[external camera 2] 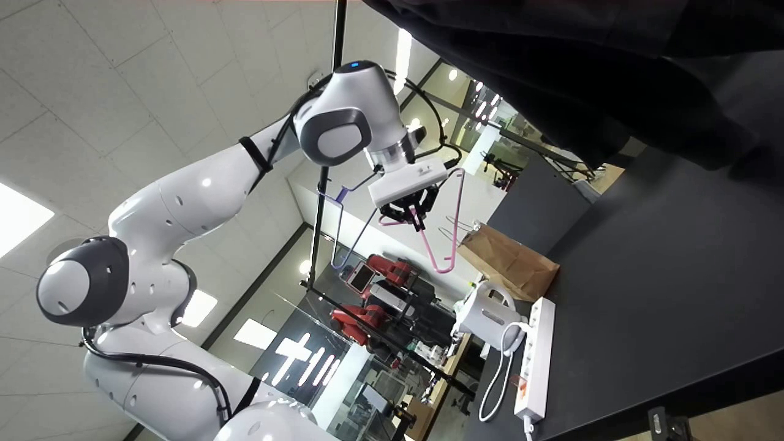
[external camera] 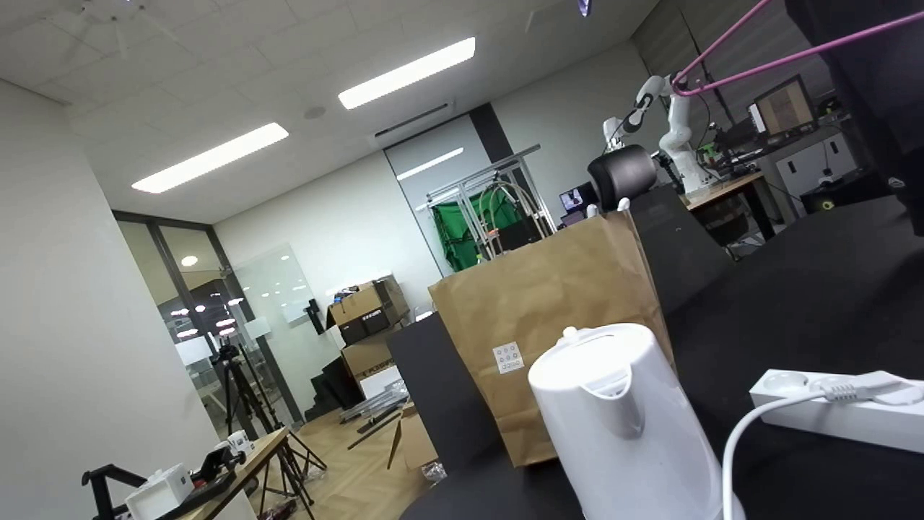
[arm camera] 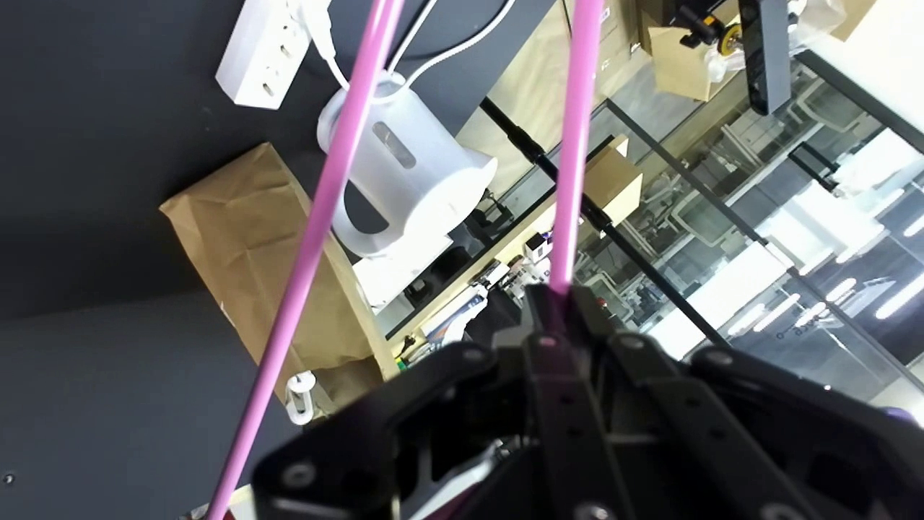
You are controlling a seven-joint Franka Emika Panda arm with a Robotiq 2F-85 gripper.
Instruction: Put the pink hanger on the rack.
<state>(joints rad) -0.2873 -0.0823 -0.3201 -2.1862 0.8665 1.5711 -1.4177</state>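
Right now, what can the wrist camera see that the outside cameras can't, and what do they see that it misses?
Only the wrist view is close enough to show the round bolt heads on the hand.

Only the outside cameras show these: in an exterior view, the robot's long white arm; in an exterior view, a green cloth.

All three views share the pink hanger, paper bag, white kettle and power strip.

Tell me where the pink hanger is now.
In the wrist view, the pink hanger is gripped in the claw; in an exterior view, it's just left of the bag.
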